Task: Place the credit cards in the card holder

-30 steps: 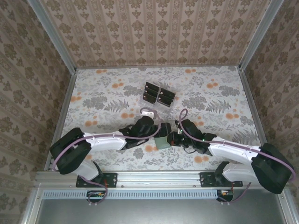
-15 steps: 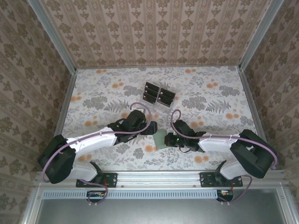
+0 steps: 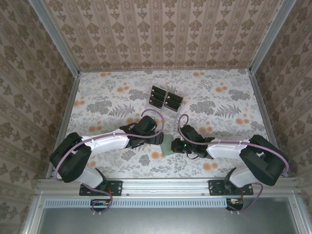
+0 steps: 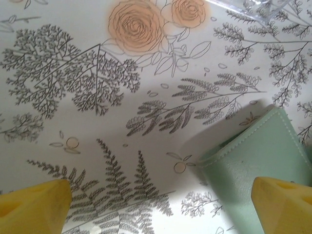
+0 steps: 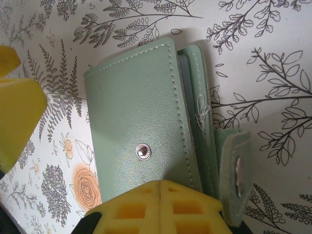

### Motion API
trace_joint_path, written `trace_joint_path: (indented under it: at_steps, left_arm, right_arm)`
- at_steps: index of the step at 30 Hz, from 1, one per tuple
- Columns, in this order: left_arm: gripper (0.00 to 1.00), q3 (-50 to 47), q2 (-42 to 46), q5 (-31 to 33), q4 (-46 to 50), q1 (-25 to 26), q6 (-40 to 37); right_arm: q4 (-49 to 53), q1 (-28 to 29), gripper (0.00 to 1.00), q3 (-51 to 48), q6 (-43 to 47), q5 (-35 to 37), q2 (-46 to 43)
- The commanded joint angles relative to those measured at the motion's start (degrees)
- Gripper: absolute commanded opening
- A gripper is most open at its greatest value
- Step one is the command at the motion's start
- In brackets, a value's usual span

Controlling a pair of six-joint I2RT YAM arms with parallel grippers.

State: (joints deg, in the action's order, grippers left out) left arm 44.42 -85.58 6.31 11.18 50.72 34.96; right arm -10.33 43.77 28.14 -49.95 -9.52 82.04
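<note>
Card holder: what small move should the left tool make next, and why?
Probably ease the open left tool sideways until it straddles the cover edge of the card holder. The right tool is shut at one edge, the snap flap hangs loose, yet the cover lies flat and the credit cards sit in the rack.

The card holder (image 3: 167,146) lies between left hand (image 3: 160,139) and right hand (image 3: 177,146), credit cards (image 3: 165,99) well behind it.

White arms (image 3: 105,143), black joints (image 3: 73,158), purple cables (image 3: 181,121), yellow fingers (image 4: 34,207).
</note>
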Motion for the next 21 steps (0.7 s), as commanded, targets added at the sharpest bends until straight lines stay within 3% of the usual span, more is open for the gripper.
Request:
trace_joint_path:
  at_steps: [1,10,17,21]
  left_arm:
    - [0.97,2.2,-1.3,0.9,0.0,0.7,-2.3]
    - [0.97,2.3,-5.0,1.7,-0.8,2.2,-2.4]
    - [0.97,3.3,-8.9,6.7,2.4,3.5,-1.2]
    - [0.97,2.7,-9.1,7.7,2.4,4.1,-0.4]
  right_arm:
    - [-0.3,0.2,0.0,0.4,-0.6,-0.1,0.8]
    - [-0.4,0.3,0.0,0.6,-0.6,-0.1,0.9]
    - [3.8,0.1,0.0,2.0,0.3,-0.3,-1.9]
    - [12.4,-0.5,0.13,4.7,2.3,3.1,-10.5]
